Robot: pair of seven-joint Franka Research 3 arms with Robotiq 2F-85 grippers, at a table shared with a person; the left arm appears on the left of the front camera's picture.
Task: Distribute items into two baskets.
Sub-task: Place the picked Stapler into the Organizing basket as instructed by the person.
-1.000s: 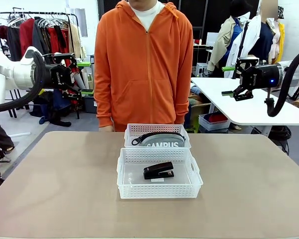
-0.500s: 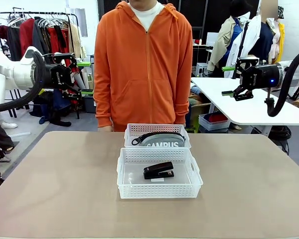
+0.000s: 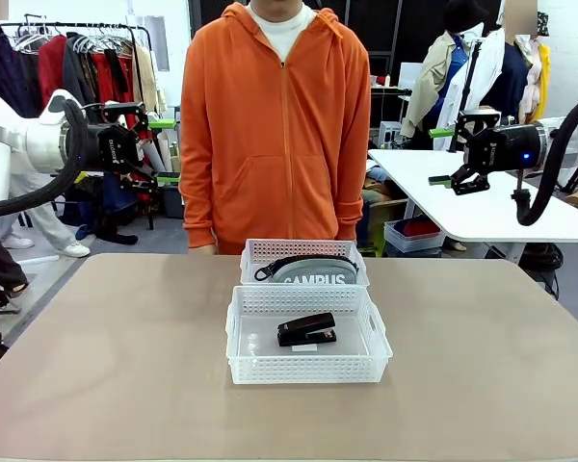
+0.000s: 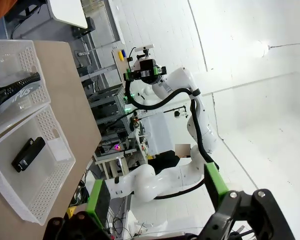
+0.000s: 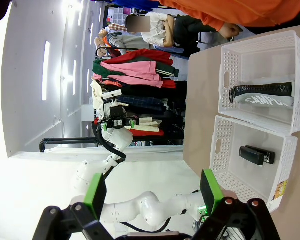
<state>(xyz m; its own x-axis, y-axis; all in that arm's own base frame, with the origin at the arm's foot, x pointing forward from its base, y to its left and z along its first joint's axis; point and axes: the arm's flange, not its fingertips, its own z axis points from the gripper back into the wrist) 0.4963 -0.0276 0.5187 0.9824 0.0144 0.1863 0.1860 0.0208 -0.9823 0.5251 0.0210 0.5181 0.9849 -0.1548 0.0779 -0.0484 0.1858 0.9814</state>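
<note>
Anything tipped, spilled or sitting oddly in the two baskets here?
Nothing stands out. The black stapler lies flat in the near basket, and the CAMPUS pouch rests inside the far basket. The baskets sit squarely one behind the other. Both end effectors, left and right, hang raised and open, well away.

Near basket (image 3: 308, 371) and far basket (image 3: 304, 252): translucent white plastic with perforated lattice walls, looking semi-gloss. Pouch (image 3: 314, 272) is showing as matt grey woven cloth with a black strap. Stapler (image 3: 306, 330): black, slight sheen. Table (image 3: 106, 366) is reading matt, smooth tan. Person's hoodie (image 3: 275, 125) is looking like soft matt orange fabric.
</note>
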